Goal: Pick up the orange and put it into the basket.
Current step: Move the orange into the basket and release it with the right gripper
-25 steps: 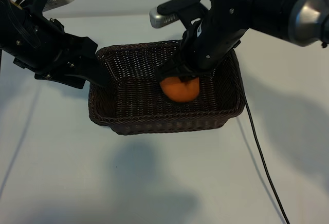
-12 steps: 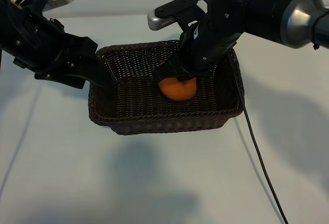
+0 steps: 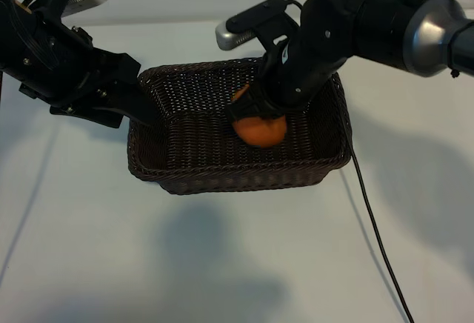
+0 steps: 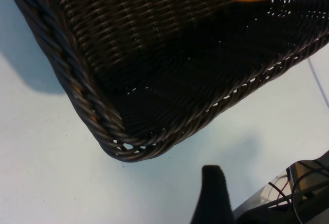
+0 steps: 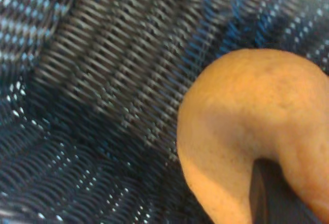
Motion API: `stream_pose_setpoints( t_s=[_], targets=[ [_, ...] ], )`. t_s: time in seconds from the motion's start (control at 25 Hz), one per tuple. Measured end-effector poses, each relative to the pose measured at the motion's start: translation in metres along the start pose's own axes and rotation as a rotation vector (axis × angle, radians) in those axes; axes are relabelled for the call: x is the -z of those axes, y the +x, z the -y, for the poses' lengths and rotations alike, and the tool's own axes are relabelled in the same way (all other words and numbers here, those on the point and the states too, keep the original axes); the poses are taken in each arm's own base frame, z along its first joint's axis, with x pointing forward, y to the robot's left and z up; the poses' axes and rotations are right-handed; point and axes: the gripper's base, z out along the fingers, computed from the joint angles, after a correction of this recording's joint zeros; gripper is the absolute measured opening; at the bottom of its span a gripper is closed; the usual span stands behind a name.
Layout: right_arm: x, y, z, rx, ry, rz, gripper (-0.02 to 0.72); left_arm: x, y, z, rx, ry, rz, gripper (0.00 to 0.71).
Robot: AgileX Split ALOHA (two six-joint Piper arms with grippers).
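The basket [image 3: 192,156] sits on the white table [image 3: 89,249] toward its far edge, between the two arms; its woven brown walls rise to a braided rim all the way round. The right gripper [image 3: 259,112] reaches down into the basket from the far right, pointing steeply downward, and it has the orange [image 3: 259,130] clamped between its fingers, which are nearly closed and pressed into the fruit's upper side; the orange hangs low inside the basket, right of its middle and nearer the far wall, and I cannot tell whether it already touches the woven floor. From the right wrist the orange [image 5: 257,131] fills the near corner, one dark finger [image 5: 270,193] set against its skin, the weave just behind it. The left gripper [image 3: 141,108] is at the basket's left wall, over the rim near the far left corner; its jaws stand wide apart and hold nothing. The left wrist view looks past one dark fingertip [image 4: 212,193] at a rounded corner of the basket [image 4: 110,142]. A black cable [image 3: 378,241] runs across the table from the basket's right side toward the near edge.
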Motion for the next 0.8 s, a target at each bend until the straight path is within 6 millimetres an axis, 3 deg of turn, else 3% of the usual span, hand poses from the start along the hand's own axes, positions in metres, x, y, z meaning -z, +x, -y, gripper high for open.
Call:
stream_pose_setpoints(
  t_s=[0.48, 0.6, 0.8],
  targets=[
    [-0.0002, 0.0011, 0.0006, 0.008, 0.007, -0.01, 0.093, 0.0, 0.0, 0.0, 0.002, 0.0, 0.0, 0.567],
    [-0.0002, 0.0018, 0.0007, 0.008, 0.007, -0.017, 0.185, 0.0, 0.0, 0.0, 0.002, 0.0, 0.0, 0.567],
    [-0.0002, 0.0024, 0.0007, 0.006, 0.007, -0.024, 0.448, 0.0, 0.0, 0.0, 0.002, 0.0, 0.0, 0.567]
  ],
)
